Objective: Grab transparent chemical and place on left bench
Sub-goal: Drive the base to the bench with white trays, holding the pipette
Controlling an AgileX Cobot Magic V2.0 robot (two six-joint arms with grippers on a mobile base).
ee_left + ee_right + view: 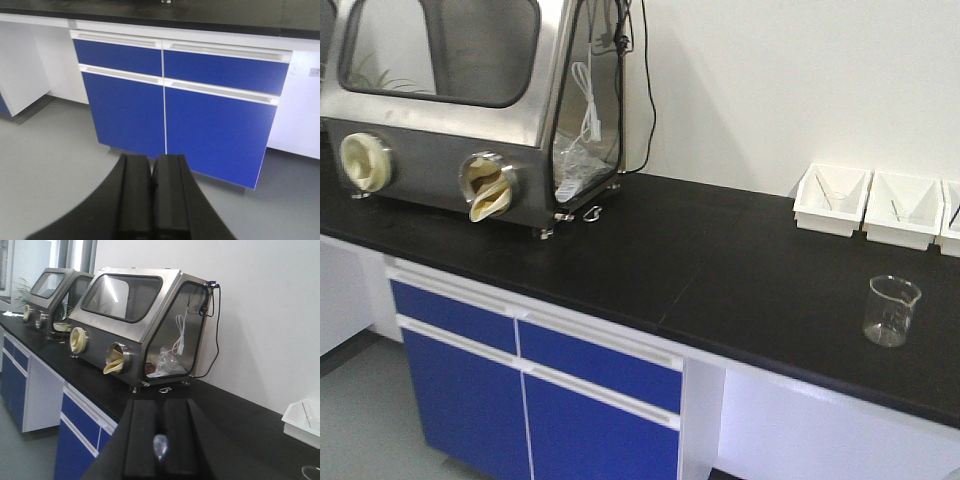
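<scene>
In the right wrist view my right gripper [161, 402] is shut on the transparent chemical [161, 447], a clear bluish pipette whose rounded bulb shows between the black pads. It hangs in front of the left bench [240, 420], with its black countertop, white trim and blue cabinet fronts. The bench also shows in the front view [700, 260]. My left gripper [152, 159] is shut and empty, low in front of the blue cabinet doors [210, 125]. Neither gripper shows in the front view.
A steel glove box [470, 110] stands at the bench's back left, with a black cable up the wall. A second one [50, 295] stands further along. White trays [832, 198] holding pipettes sit at the back right. A glass beaker [891, 311] stands near the front right.
</scene>
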